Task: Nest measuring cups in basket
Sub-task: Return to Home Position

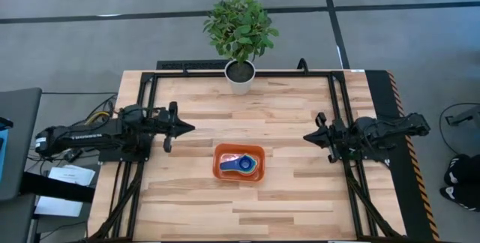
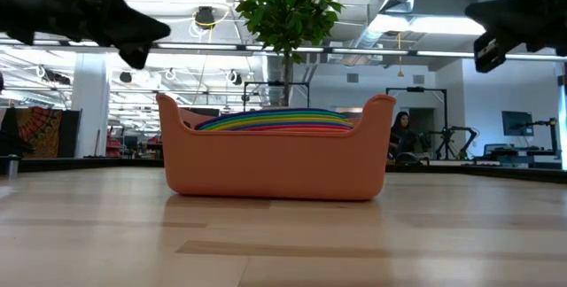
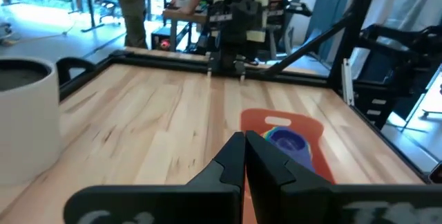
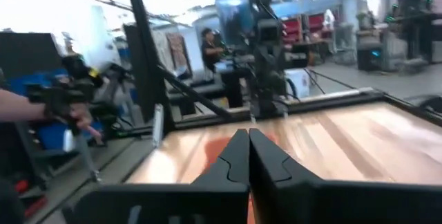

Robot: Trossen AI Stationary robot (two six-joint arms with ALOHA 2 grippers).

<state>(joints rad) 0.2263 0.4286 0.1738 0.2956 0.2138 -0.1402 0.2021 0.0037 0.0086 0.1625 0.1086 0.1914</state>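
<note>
The orange basket (image 1: 240, 163) sits on the table's near middle, resting on its flat base (image 2: 276, 190). Inside it the measuring cups (image 1: 241, 164) lie nested in one stack, a blue cup on top; in the low view their coloured rims (image 2: 275, 120) show as a rainbow of layers just above the basket's wall. The left wrist view shows the basket (image 3: 307, 137) with the blue cup (image 3: 289, 142). My left gripper (image 1: 191, 128) hovers above the table left of the basket, shut. My right gripper (image 1: 306, 136) hovers to the basket's right, shut. Neither touches anything.
A white pot with a green plant (image 1: 240, 74) stands at the table's far edge, behind the basket. A black frame (image 1: 334, 100) runs along the table's sides. People (image 3: 141, 6) stand in the room beyond the table. Bare wood lies around the basket.
</note>
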